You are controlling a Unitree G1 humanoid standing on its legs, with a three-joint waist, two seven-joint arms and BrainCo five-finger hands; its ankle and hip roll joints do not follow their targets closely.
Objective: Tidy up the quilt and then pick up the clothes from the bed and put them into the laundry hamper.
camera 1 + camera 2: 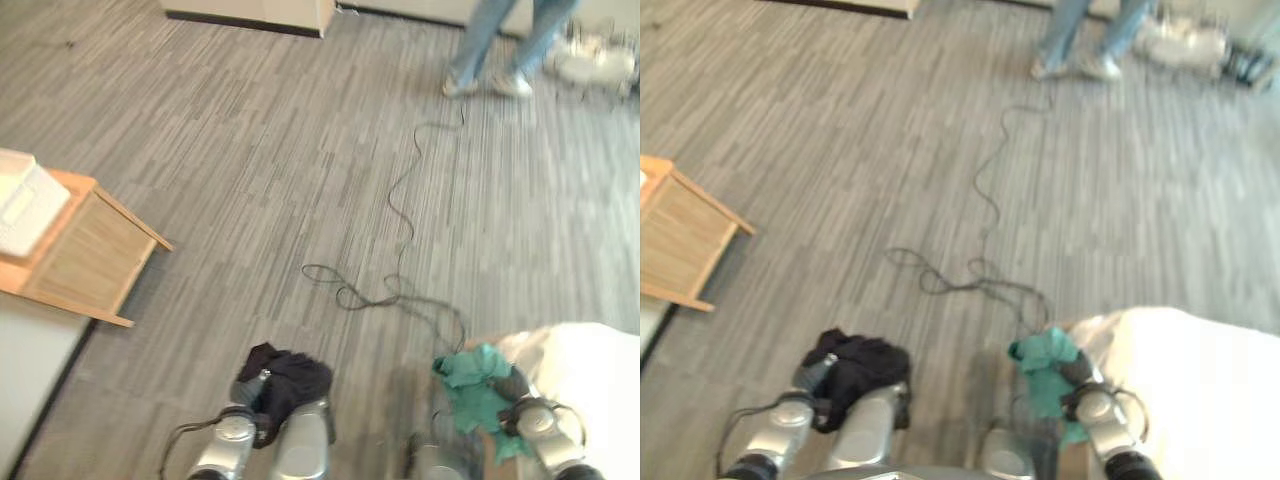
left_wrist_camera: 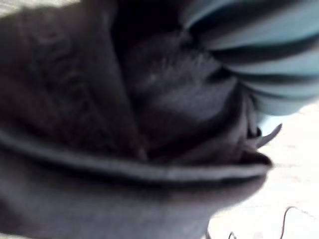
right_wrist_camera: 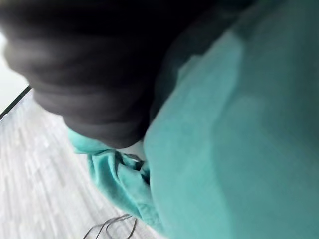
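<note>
A black garment point(image 1: 295, 380) is bunched over my left hand point(image 1: 250, 385) low in the eye views, held above the grey floor. It also shows as dark folds point(image 2: 174, 99) in the left wrist view. My right hand point(image 1: 514, 388) grips a teal garment point(image 1: 475, 385) that hangs from it beside the bed's corner. The teal cloth point(image 3: 224, 149) drapes close past the hand's dark cover point(image 3: 99, 64) in the right wrist view. The white quilt point(image 1: 590, 370) lies on the bed at the lower right.
A wooden bedside cabinet point(image 1: 90, 255) with a white object point(image 1: 25, 205) on top stands at the left. A person's legs point(image 1: 500, 50) are at the far right, next to a white device point(image 1: 600, 55). A pale cabinet base point(image 1: 260, 12) lines the far edge.
</note>
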